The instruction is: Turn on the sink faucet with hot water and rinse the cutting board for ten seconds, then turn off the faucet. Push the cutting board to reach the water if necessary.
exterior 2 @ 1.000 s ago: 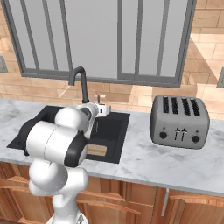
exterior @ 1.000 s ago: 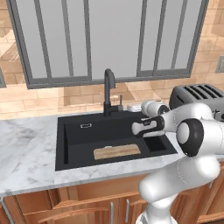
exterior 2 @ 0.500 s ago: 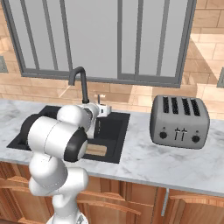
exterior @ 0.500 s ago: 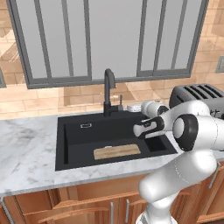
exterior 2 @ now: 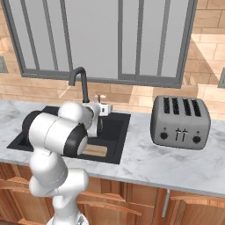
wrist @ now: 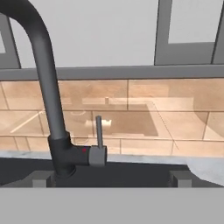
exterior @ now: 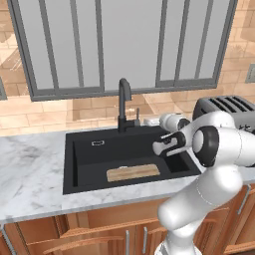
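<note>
The black gooseneck sink faucet [exterior: 123, 102] [exterior 2: 80, 83] [wrist: 46, 94] stands behind the black sink [exterior: 89, 162] [exterior 2: 116, 125]. Its small side lever [wrist: 99, 131] [exterior: 138, 115] points straight up. No water is in view. The light-tan cutting board [exterior: 133, 173] [exterior 2: 95, 150] lies flat on the basin floor near the front wall, partly hidden by my arm in the right base view. My gripper [exterior: 148, 121] [exterior 2: 104, 108] [wrist: 111, 179] hovers over the sink's back right, facing the lever from a short distance. It is open and holds nothing.
A silver four-slot toaster [exterior: 224, 105] [exterior 2: 180, 117] sits on the marble counter [exterior: 30, 169] to the right of the sink. A tiled wall and a window rise right behind the faucet. A silver overflow plate [exterior: 97, 143] marks the basin's back wall.
The arm's elbow has shifted slightly. The gripper stays at about the same spot beside the faucet, and the board has not moved.
</note>
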